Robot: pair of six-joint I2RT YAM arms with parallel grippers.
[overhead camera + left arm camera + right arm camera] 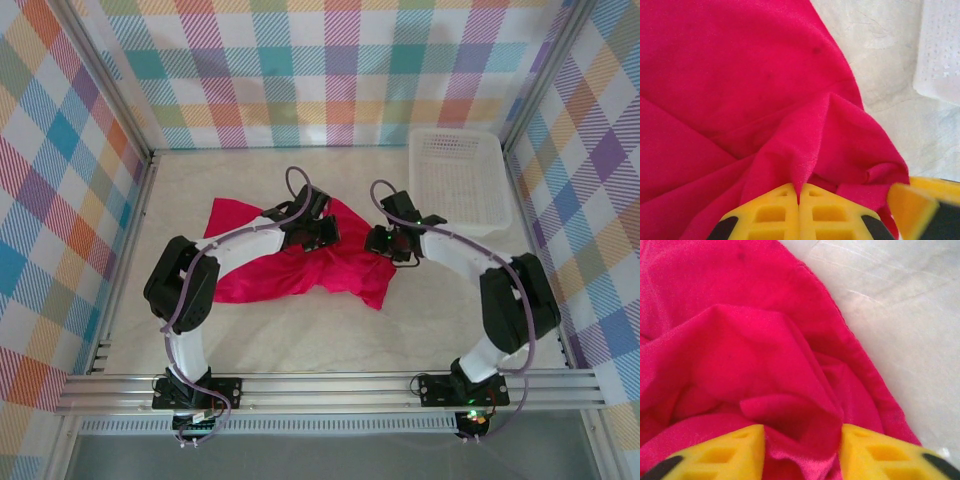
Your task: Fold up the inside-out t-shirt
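Checked pastel cloth walls (300,70) are enclosing a pale table (300,335), and the t-shirt (255,280) is lying crumpled across the middle of it, spreading from left of centre toward the right, with a white basket (460,133) sitting well apart at the far right corner. The left gripper (799,192) is pinching a small peak of red cloth, its yellow fingers pressing flat together on it near the shirt's far middle. The right gripper (802,432) is working at the shirt's right end, its jaws standing partly apart around a loose puff of fabric that is filling the gap without looking squeezed. The cloth is draping in soft ridges and sagging from the pinch, so it is probably going to behave as light, limp and stretchy, giving no stiffness to push against and sliding easily over the smooth table. A grab in the middle of a panel is likely just gathering more bunching; a hem, a shoulder seam or a sleeve edge is looking like the better hold, with the two grippers set well apart so the fabric is pulling flat between them. The hemmed edge running along the right side in the right wrist view is offering one such place.
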